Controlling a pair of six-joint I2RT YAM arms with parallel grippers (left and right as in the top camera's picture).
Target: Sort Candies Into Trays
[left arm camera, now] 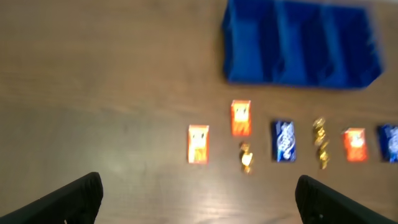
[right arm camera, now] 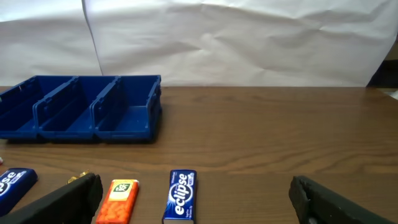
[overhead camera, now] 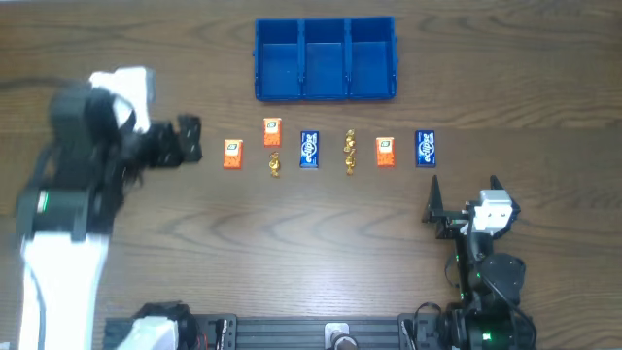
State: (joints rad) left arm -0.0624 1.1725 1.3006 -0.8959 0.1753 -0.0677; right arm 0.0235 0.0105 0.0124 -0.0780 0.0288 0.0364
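Left gripper (overhead camera: 190, 139) fingers wide apart, empty, off the candy row's left end. Nearest piece is an orange pack (overhead camera: 232, 154), just inboard, long axis pointing at the blue three-bin tray (overhead camera: 326, 92) beyond the row. Left arm is nearer. Right gripper (overhead camera: 464, 197) also spread, empty, by the right-end blue pack (overhead camera: 425, 148).
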